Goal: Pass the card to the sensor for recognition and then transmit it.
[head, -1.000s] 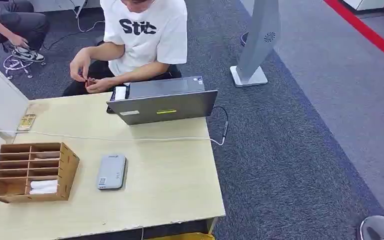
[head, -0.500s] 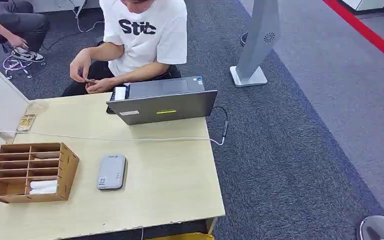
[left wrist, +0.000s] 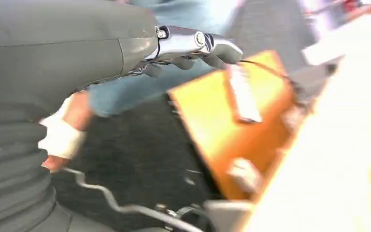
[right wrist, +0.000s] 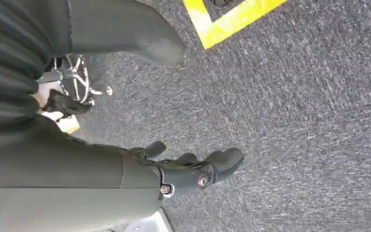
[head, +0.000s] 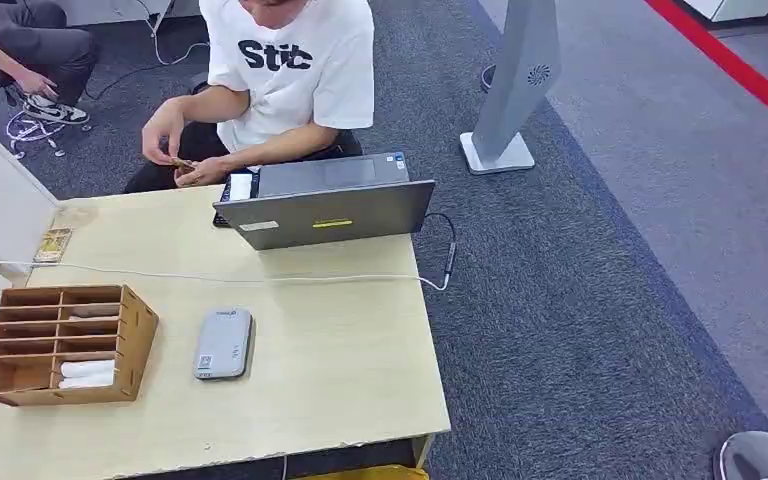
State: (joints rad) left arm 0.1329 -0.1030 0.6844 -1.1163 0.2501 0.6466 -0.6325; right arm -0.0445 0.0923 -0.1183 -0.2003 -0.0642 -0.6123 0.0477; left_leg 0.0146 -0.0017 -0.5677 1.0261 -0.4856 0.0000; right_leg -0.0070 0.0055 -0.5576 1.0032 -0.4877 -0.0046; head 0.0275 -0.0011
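We judge that we are at the very start: neither hand has taken a card yet. Our left hand hangs beside the table with fingers curled and nothing in them; the view is blurred. Our right hand hangs over the carpet, fingers loosely apart and empty. The white rolls lie stacked in a lower slot of the wooden organizer on the table, thick and rounded. The grey sensor rests just beside the organizer. Next, an arm must rise and take the card from the seated man.
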